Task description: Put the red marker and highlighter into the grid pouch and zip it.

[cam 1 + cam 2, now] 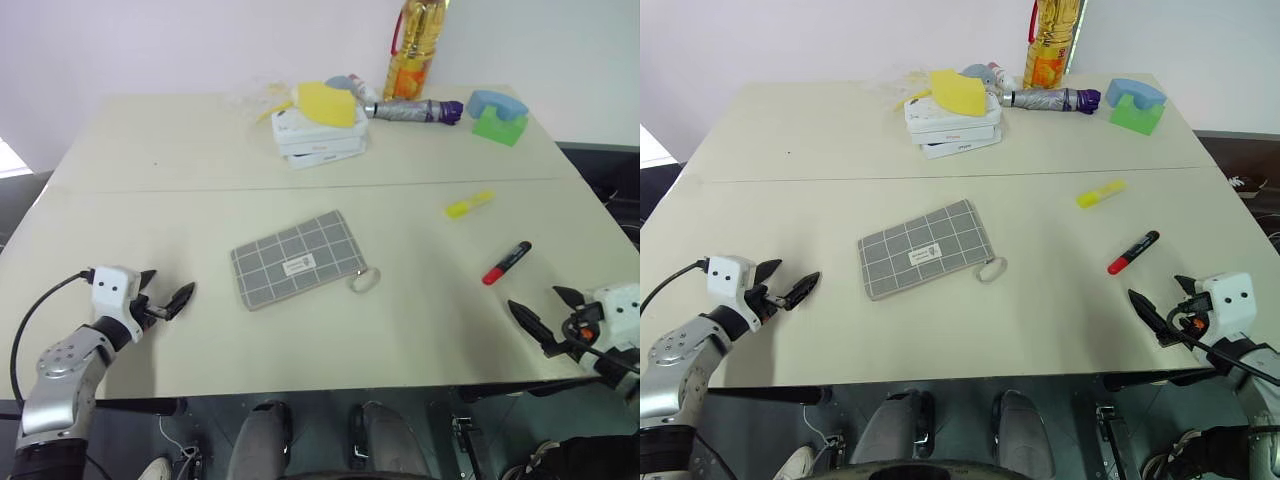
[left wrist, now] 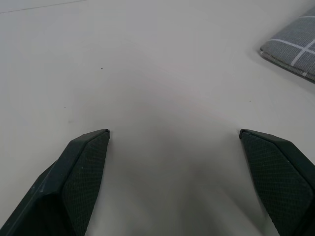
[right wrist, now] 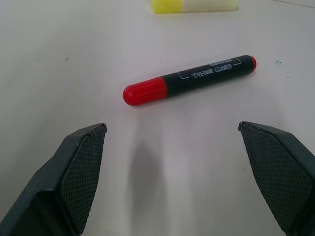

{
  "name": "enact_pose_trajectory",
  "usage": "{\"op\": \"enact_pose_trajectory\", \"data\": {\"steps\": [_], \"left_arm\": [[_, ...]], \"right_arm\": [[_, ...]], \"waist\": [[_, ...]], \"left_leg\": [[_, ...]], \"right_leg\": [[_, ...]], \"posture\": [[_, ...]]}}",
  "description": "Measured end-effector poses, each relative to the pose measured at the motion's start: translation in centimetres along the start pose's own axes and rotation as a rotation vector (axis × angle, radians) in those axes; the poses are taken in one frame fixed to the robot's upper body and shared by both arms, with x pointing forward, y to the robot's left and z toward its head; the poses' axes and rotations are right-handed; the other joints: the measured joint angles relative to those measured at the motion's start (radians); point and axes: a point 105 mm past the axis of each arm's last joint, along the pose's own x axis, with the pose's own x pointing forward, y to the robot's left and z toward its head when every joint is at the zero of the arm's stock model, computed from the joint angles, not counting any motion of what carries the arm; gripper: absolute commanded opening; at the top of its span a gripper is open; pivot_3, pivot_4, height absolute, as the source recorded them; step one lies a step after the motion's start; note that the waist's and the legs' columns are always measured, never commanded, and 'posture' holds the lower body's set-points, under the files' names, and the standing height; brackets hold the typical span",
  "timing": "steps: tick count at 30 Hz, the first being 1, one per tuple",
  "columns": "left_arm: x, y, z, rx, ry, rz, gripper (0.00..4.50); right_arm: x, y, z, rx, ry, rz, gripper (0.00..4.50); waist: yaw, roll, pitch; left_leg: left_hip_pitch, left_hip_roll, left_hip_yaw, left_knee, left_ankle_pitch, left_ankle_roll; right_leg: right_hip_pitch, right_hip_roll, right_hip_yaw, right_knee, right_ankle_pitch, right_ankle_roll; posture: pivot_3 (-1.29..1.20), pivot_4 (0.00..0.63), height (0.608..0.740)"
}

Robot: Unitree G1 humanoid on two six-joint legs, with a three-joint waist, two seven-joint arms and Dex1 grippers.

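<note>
A pale bench (image 1: 200, 160) seen from above. The grid pouch (image 1: 298, 259) lies flat near the middle, its ring zip pull (image 1: 364, 280) at the near right corner; whether the zip is open cannot be told. To the right, well apart from the pouch, lies the highlighter (image 1: 469, 204), and nearer than it the red marker (image 1: 506, 262), its red cap pointing toward the near edge. Neither pen is in the pouch.

The left end effector (image 1: 165, 295) hovers at the near left, fingers spread wide and empty, with the pouch just off to its right. The right end effector (image 1: 540, 318) sits at the near right, also released and empty, facing the marker.

Risks from here, as a judgement: the marker is slim and round, so closing fingers could roll it away or pinch only the cap. The pouch is limp and unheld, so it may slide when a pen is pushed in or the zip pulled.
</note>
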Motion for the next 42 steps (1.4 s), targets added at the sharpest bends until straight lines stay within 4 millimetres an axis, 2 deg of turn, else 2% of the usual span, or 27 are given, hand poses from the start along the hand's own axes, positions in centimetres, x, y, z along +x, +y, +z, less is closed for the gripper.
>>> {"op": "enact_pose_trajectory", "data": {"steps": [4,7,9,12,13,15,19,22,25,30,32,35,42], "left_arm": [[0.0,-0.1,0.0,-0.004,-0.002,-0.002,4.44],[0.1,-0.3,0.0,-0.021,-0.013,-0.009,4.44],[0.3,-0.4,0.1,-0.026,-0.02,-0.011,4.44],[0.7,-0.5,0.3,-0.027,-0.034,-0.012,4.44],[0.9,-0.7,0.4,-0.026,-0.045,-0.014,4.5],[1.1,-1.0,0.4,-0.026,-0.064,-0.012,4.5],[1.4,-1.5,0.5,-0.018,-0.087,-0.007,4.5],[2.0,-2.1,1.0,-0.008,-0.12,-0.024,4.5],[2.3,-2.3,1.2,0.006,-0.129,-0.033,4.5],[2.5,-2.4,1.3,0.026,-0.143,-0.043,4.5],[2.6,-2.6,1.6,0.044,-0.157,-0.056,4.5],[2.5,-2.7,1.9,0.073,-0.171,-0.066,4.5],[1.0,-2.8,2.0,0.287,-0.136,-0.174,4.5]], "right_arm": [[0.1,0.0,0.0,-0.004,-0.001,-0.009,4.5],[0.5,0.4,0.9,-0.007,-0.025,0.004,4.5],[1.2,1.4,2.2,-0.015,-0.06,0.041,4.5],[2.5,4.2,4.6,-0.032,-0.13,0.137,4.5],[3.1,5.4,5.4,-0.035,-0.154,0.172,4.08],[4.1,7.2,6.5,-0.029,-0.196,0.226,3.65],[6.9,11.4,8.7,-0.006,-0.246,0.322,1.51],[9.1,15.7,9.7,-0.038,-0.242,0.413,0.07],[10.4,18.4,9.7,-0.034,-0.232,0.46,0.07],[13.2,20.7,9.7,-0.066,-0.19,0.437,0.07],[14.4,21.9,9.1,-0.095,-0.131,0.437,0.07],[15.9,21.7,7.1,-0.111,-0.007,0.393,0.07],[16.5,22.1,7.2,0.036,0.049,0.376,0.07]], "waist": [[0.0,0.0,0.0],[0.0,0.0,0.0],[-0.001,0.0,0.0],[-0.002,0.0,0.0],[-0.001,0.0,0.0],[-0.001,-0.001,0.0],[-0.003,-0.001,0.0],[-0.002,-0.001,0.0],[0.001,-0.001,0.0],[-0.005,-0.001,0.0],[-0.006,-0.001,0.0],[-0.004,-0.001,0.0],[-0.008,-0.001,0.0]], "left_leg": [[0.0,0.0,0.001,0.0,0.0,0.0],[0.0,0.0,0.001,0.0,0.0,0.0],[0.001,0.0,0.001,0.0,0.0,0.0],[0.001,0.001,0.001,0.0,0.0,0.0],[0.001,0.001,0.001,0.0,0.0,0.0],[0.001,0.001,0.002,0.0,0.0,0.0],[0.001,0.001,0.002,0.0,0.0,0.0],[0.001,0.001,0.002,0.0,0.0,0.0],[0.001,-0.001,0.002,0.0,0.0,0.0],[0.001,-0.002,0.003,0.001,0.0,0.0],[0.001,-0.002,0.003,0.001,0.0,0.0],[0.001,-0.002,0.003,0.001,0.0,0.0],[0.001,0.001,0.003,0.001,0.0,0.0]], "right_leg": [[0.0,0.0,0.0,0.0,0.0,0.0],[0.0,0.0,0.001,0.0,0.0,0.0],[0.0,0.0,0.001,0.0,0.0,0.0],[0.0,0.001,0.001,0.0,0.0,0.0],[0.0,0.001,0.001,0.0,0.001,0.001],[0.0,0.001,0.002,0.0,0.001,0.002],[-0.001,0.002,0.002,0.001,0.002,0.002],[-0.001,0.002,0.002,0.002,0.002,0.002],[-0.001,0.001,0.002,0.004,0.002,0.002],[-0.002,0.001,0.002,0.006,0.002,0.002],[-0.003,0.001,0.002,0.007,0.002,0.002],[-0.003,0.001,0.002,0.007,0.002,0.002],[-0.003,0.002,0.002,0.007,0.002,0.002]], "posture": [[0.0,0.15,0.74],[0.0,0.15,0.74],[0.0,0.15,0.74],[0.0,0.15,0.74],[0.0,0.15,0.74],[0.0,0.15,0.74],[0.0,0.15,0.74],[0.0,0.15,0.74],[0.0,0.15,0.74],[0.0,0.15,0.74],[0.0,0.15,0.74],[0.0,0.15,0.74],[0.0,0.15,0.74]]}}
